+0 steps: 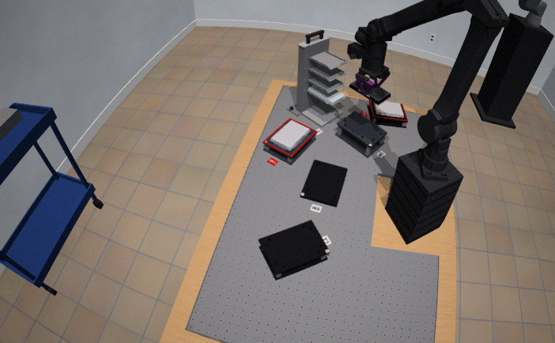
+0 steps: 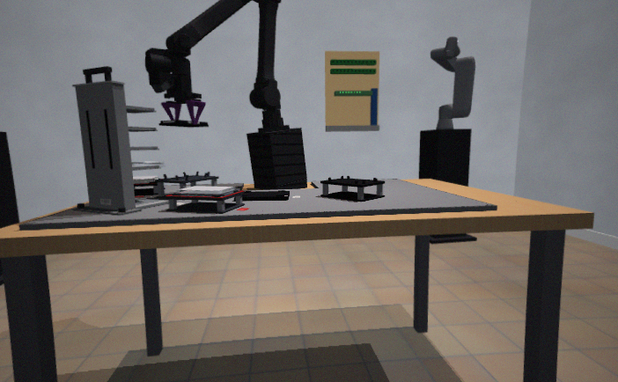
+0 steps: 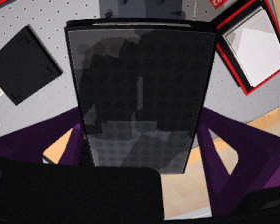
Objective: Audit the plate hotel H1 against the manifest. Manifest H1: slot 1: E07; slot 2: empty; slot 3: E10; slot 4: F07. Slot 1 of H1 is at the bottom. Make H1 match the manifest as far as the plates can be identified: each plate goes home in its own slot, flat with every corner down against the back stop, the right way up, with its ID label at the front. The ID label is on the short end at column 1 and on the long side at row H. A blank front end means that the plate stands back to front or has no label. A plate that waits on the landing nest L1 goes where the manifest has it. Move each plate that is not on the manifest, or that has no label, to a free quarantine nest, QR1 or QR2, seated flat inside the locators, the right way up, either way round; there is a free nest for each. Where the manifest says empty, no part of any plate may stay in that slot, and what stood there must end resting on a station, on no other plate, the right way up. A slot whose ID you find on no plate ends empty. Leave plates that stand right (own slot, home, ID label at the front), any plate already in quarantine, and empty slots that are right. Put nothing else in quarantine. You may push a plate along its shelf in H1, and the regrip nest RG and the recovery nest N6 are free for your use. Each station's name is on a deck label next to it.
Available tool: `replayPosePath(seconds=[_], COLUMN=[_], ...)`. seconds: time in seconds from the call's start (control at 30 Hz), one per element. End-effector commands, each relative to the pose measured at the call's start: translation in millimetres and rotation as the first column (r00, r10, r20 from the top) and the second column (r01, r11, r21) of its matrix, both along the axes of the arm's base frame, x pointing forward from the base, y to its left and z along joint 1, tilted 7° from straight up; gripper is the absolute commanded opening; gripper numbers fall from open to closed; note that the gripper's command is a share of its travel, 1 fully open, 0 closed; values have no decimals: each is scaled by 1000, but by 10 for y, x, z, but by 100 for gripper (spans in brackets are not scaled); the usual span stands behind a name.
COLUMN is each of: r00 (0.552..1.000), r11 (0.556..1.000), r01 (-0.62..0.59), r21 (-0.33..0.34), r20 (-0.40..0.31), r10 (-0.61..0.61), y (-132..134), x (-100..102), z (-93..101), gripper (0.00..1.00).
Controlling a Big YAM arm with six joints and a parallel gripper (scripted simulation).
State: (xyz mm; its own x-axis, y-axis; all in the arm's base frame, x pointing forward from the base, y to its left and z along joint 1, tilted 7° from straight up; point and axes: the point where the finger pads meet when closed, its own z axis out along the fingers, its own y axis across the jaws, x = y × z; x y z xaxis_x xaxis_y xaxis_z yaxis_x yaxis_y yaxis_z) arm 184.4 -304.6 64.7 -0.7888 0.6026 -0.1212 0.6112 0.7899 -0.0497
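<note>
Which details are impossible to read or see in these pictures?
- ID on the dark plate held by the gripper: the wrist view shows only its face; elsewhere it is too small.
- Plates in the hotel H1: the exterior view hides them behind its side panel; in the top view the shelves overlap.
- Deck labels: too small and blurred.
</note>
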Motion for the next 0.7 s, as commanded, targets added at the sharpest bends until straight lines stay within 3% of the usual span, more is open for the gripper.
replayPosePath(seconds=[0.0, 0.03, 0.07, 0.67], r00=[999, 998, 997, 949], r11=[999, 998, 998, 949], r01=[-37, -54, -71, -313], r21=[-34, -34, -3, -21], r20=[17, 13, -8, -35], r10=[38, 54, 71, 313], y=[-148, -123, 64, 436], x=[188, 210, 127, 467], z=[218, 209, 75, 90], gripper=[86, 86, 86, 86])
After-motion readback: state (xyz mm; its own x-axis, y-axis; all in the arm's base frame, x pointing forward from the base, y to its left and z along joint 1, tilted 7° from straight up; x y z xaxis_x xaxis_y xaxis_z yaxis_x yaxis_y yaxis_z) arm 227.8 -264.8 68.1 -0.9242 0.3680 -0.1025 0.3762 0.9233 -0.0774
